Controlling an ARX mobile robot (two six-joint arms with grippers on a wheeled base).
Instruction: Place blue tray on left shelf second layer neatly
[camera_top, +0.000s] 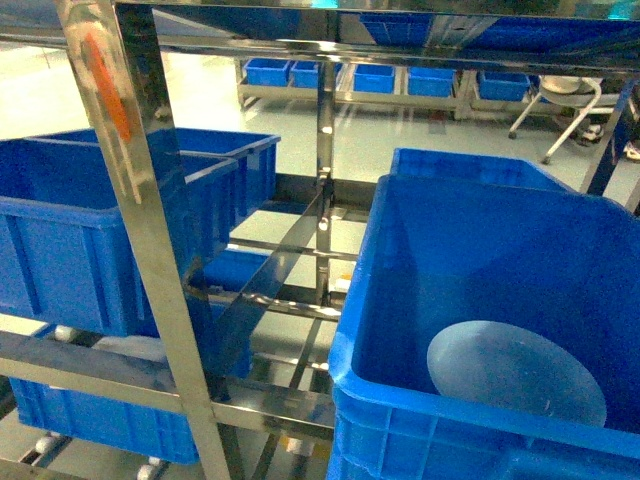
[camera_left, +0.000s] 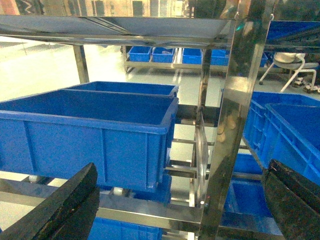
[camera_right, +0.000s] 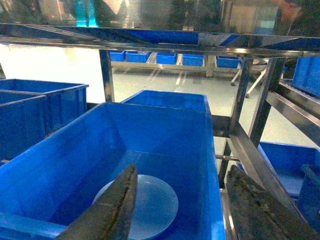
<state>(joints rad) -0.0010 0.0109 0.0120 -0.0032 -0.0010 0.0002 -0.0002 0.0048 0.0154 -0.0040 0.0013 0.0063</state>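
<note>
The round, glossy shallow tray (camera_top: 517, 372) was pale light blue, lying in a deep dark-blue rectangular plastic crate (camera_top: 470, 250). The shiny stainless-steel rack (camera_top: 150, 250) was silver and mirror-like, with an orange smear on its upright. The pincer fingers (camera_right: 112, 210) were dull black.

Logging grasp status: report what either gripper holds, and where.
Nothing is held. The left gripper and right gripper are open and empty; the pale blue round tray lies in the blue plastic crate.

Tray (camera_top: 515, 372) lies in right crate (camera_top: 400, 300), beside rack (camera_top: 150, 250).
</note>
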